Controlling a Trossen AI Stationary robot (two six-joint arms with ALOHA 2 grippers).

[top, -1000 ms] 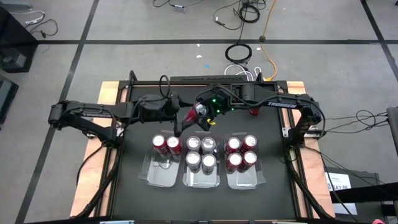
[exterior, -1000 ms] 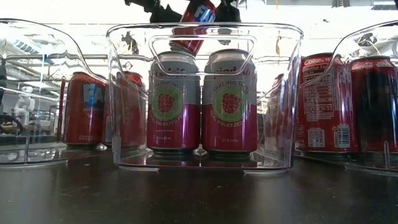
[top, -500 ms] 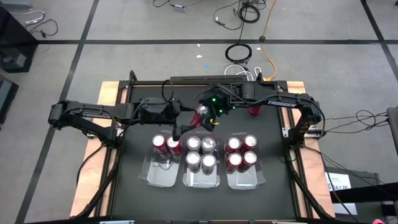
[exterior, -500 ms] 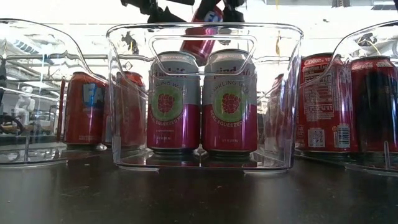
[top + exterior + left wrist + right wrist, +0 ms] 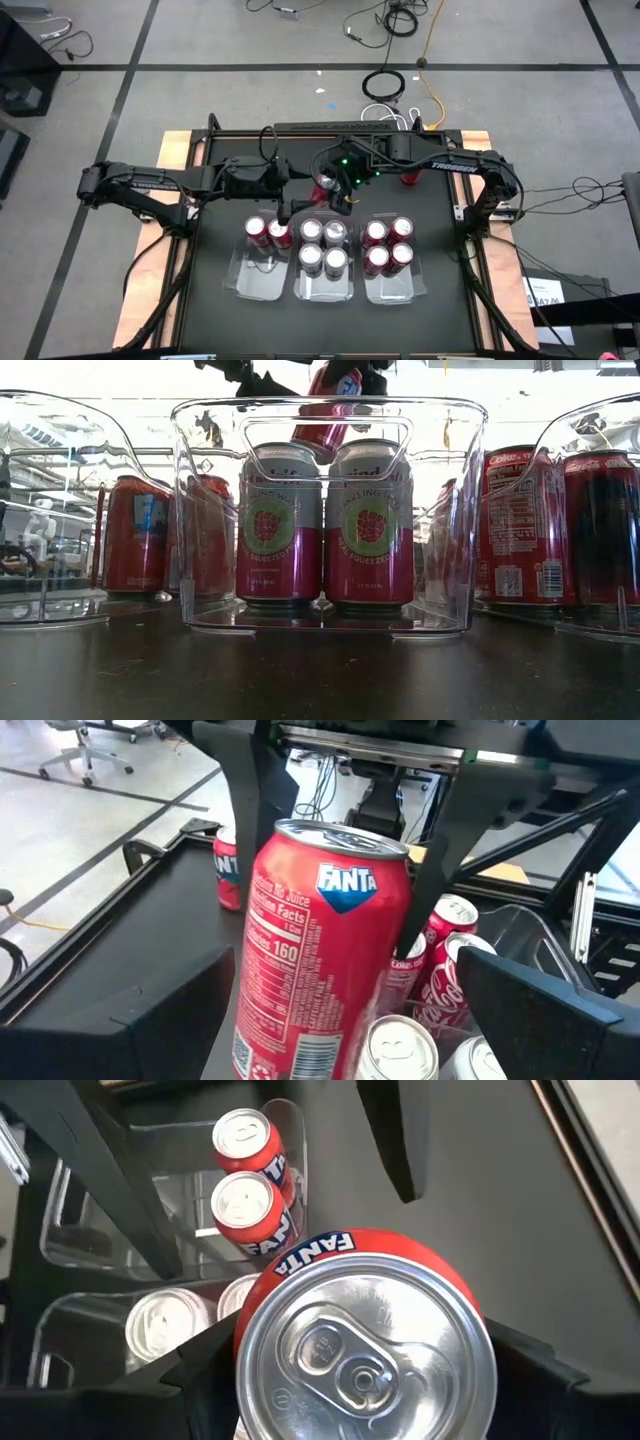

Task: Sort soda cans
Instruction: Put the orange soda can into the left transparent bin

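Observation:
A red Fanta soda can (image 5: 320,940) hangs tilted in the air above the far end of the middle tray (image 5: 325,285). My right gripper (image 5: 335,192) is shut on it. My left gripper (image 5: 290,207) is open, and its fingers (image 5: 130,1020) stand on either side of the can's lower body. I cannot tell whether they touch it. Two red cans (image 5: 268,233) stand in the left tray. Several silver-topped maroon-and-white cans (image 5: 323,246) stand in the middle tray, and several red cans (image 5: 388,244) in the right tray. My right gripper pinches the Fanta can between its two fingers (image 5: 250,810), one on each side of the upper body wall (image 5: 275,880). The fingers come from above, slanting down along the can. The can is lifted clear and tilted, top end (image 5: 365,1350) uppermost, over the cans in the middle tray.
One more red can (image 5: 408,178) stands on the black table near its far edge, under the right arm. Three clear plastic trays sit side by side in the table's middle; the left tray (image 5: 258,280) has free room in its near half. The two arms are close together above the trays' far ends.
My right gripper has carried the can slightly down and toward the table's near edge, and the can has turned a little more upright. My left arm has barely moved. Neither gripper's finger gap has visibly changed.

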